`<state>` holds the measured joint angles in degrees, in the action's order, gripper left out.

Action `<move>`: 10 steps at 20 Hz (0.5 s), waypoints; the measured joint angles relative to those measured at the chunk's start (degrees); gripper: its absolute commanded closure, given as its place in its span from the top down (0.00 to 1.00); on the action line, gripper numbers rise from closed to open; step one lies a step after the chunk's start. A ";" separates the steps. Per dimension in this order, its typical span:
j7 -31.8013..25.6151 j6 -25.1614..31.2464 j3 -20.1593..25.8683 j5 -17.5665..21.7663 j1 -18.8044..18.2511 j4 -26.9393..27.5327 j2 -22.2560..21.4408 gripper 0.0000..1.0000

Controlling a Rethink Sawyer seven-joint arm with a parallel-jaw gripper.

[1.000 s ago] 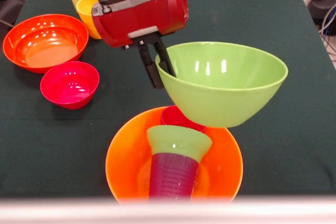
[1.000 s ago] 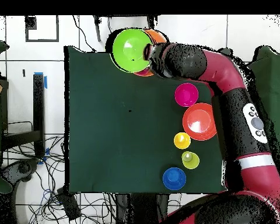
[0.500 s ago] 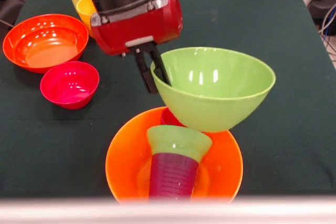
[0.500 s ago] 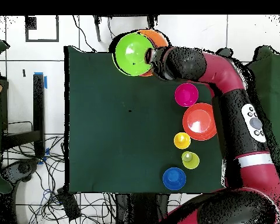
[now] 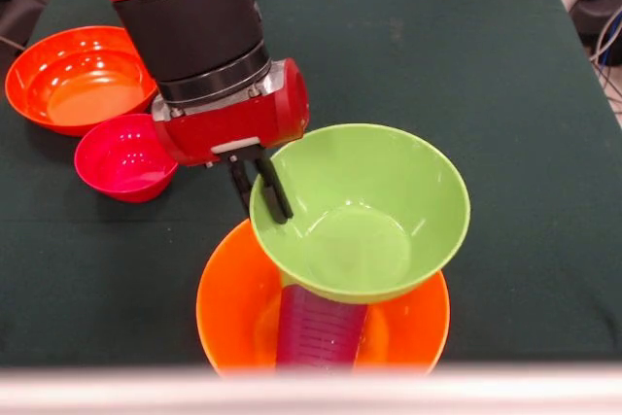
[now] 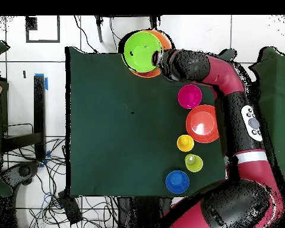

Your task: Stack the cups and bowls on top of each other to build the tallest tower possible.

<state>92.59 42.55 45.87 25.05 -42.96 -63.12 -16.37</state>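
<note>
A: Where is the large green bowl [image 5: 362, 211] right now?

B: Mouth up over the tower [image 5: 321, 323], in the grip of the gripper [image 5: 260, 187]. One finger sits inside the rim and one outside, so the jaws are clamped on the bowl's wall at the side nearest the arm. Under it I can see the purple ribbed cup [image 5: 321, 328], lying tilted in the large yellow-orange bowl [image 5: 225, 303]. Whatever tops that cup is hidden by the green bowl.

A: Is it resting on the stack yet?

B: I can't say for sure; its underside looks to be at or just above the hidden top, and the overhead view only shows it centred over the orange bowl.

A: How would you expect it to handle?

B: Thin, stiff plastic, light, glossy and likely slick. Held by one point on the rim, a bowl this wide will want to tip away from the pinch, and here the far edge does sit a little low. The rim is really the only place to take it, the wall being too wide to span.

A: The risk?

B: A wide bowl on a narrow perch. Off-centre release could slide it off or topple the tower. The small red-pink bowl [image 5: 124, 155] and wide orange-red bowl [image 5: 80, 75] wait on the counter [image 5: 486, 65].
</note>
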 measured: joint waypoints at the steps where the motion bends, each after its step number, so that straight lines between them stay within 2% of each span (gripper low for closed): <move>1: -0.33 0.00 0.13 0.02 0.01 0.29 0.15 0.00; 10: -2.58 0.25 0.56 0.13 -0.08 1.45 0.99 0.00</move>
<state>90.02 42.80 46.43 25.19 -43.04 -61.67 -15.38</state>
